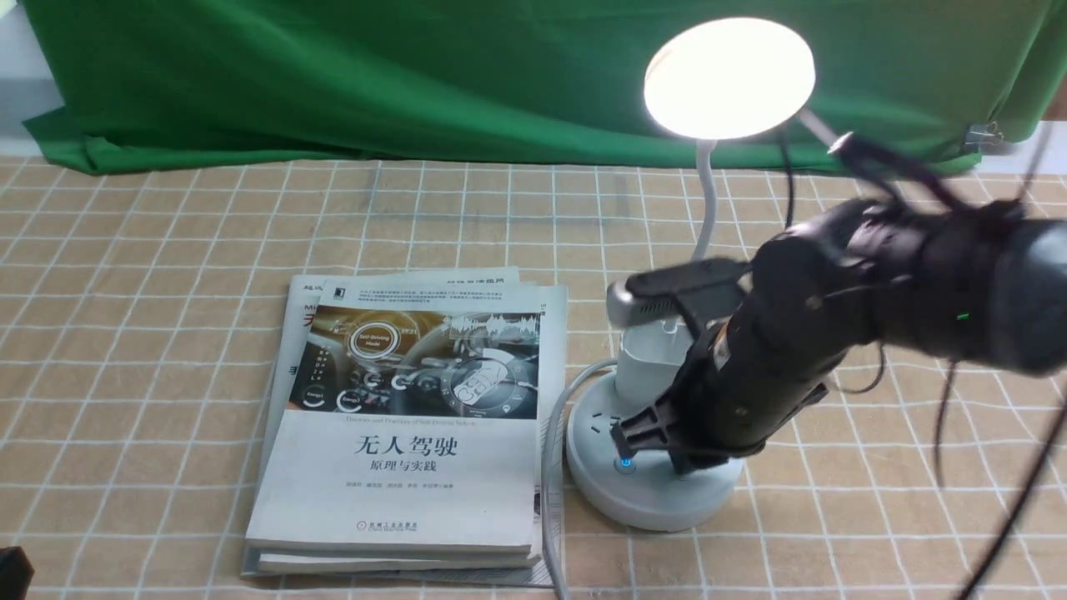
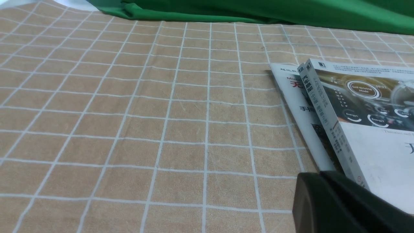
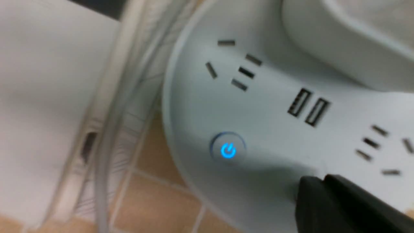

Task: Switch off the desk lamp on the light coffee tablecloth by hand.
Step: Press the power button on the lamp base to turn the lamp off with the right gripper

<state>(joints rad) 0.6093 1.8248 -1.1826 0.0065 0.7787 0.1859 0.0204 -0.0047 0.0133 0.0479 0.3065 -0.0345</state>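
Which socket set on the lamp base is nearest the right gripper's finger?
The set right beside the black finger, across the USB ports from the other set.

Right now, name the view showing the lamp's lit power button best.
Right wrist view: the power button glows blue, close and unobstructed. The front view shows only a blue glow by the right gripper. The left wrist view misses it.

Desk lamp [image 1: 646,367]: white all over, disc glowing warm white. Power button [image 3: 228,150]: symbol lit blue. Tablecloth [image 1: 150,292]: light tan, thin white grid of squares. Backdrop cloth [image 1: 375,75]: plain green. Books [image 1: 408,417]: white covers, gold-brown dashboard picture, black characters on the top one. Right pincer [image 1: 654,450]: black. Module [image 1: 638,304] above it: silver-grey.
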